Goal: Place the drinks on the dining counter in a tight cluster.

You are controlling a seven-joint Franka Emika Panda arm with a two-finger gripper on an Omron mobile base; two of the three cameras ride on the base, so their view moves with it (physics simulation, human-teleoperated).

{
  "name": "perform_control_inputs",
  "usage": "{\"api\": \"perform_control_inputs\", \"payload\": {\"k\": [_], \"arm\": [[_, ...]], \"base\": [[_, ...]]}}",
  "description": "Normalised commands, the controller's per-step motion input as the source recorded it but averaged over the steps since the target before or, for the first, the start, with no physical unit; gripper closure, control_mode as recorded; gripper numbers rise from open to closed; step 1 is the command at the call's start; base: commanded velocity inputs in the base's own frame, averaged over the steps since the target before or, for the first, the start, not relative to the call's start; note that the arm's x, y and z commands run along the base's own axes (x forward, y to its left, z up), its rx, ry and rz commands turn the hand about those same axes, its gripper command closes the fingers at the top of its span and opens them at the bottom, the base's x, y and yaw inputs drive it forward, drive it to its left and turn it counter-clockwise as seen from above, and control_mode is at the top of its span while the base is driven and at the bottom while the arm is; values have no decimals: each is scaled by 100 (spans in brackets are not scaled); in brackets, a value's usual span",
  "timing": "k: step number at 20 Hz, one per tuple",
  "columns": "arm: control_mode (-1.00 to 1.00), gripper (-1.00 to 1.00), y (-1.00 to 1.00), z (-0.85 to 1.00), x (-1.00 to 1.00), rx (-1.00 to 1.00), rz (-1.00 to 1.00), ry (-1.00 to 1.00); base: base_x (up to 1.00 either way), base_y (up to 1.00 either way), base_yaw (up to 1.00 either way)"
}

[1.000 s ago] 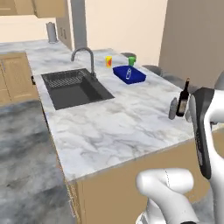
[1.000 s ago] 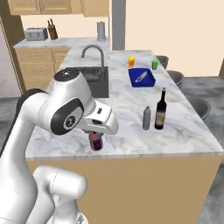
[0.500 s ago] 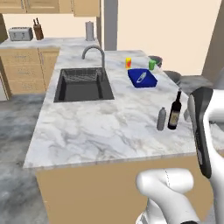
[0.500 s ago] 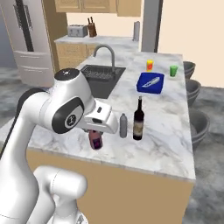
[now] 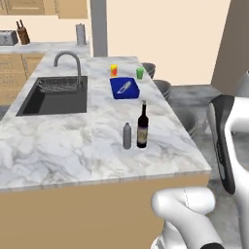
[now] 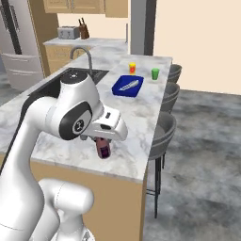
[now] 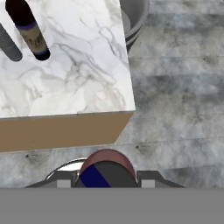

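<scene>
My gripper point(image 6: 103, 145) is shut on the small reddish dark-capped bottle point(image 6: 103, 152) and holds it in the air in front of the dining counter point(image 6: 127, 157), near its corner. In the hand view the reddish bottle point(image 7: 105, 165) sits between my fingertips over the grey floor, just off the counter's corner point(image 7: 87, 87). The tall dark wine bottle point(image 5: 142, 127) and the small grey bottle point(image 5: 127, 136) stand upright side by side on the dining counter point(image 5: 58, 146), near its right edge. Both also appear top left in the hand view: wine bottle point(image 7: 29, 30), grey bottle point(image 7: 8, 44).
A black sink point(image 5: 53, 96) with a curved steel faucet point(image 5: 68, 61) takes up the counter's left. A blue tray point(image 5: 124, 88), a yellow cup point(image 5: 114, 70) and a green cup point(image 5: 140, 73) stand at the far end. Grey stools point(image 6: 167, 124) line the counter's right side.
The whole picture has shifted, so the base has driven around the counter. The reddish bottle stays held in my shut gripper. The wine and grey bottles stand as before.
</scene>
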Motion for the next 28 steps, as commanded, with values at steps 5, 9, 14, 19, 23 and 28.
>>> {"api": "perform_control_inputs", "payload": {"k": [5,9,14,19,23,28], "arm": [[100,100,0,0,0,0,0,0],[100,100,0,0,0,0,0,0],[100,100,0,0,0,0,0,0],[100,100,0,0,0,0,0,0],[100,100,0,0,0,0,0,0],[100,100,0,0,0,0,0,0]], "base": [[1,0,15],[48,63,1],[96,45,0],[38,-5,2],[0,0,0],[0,0,0]]}}
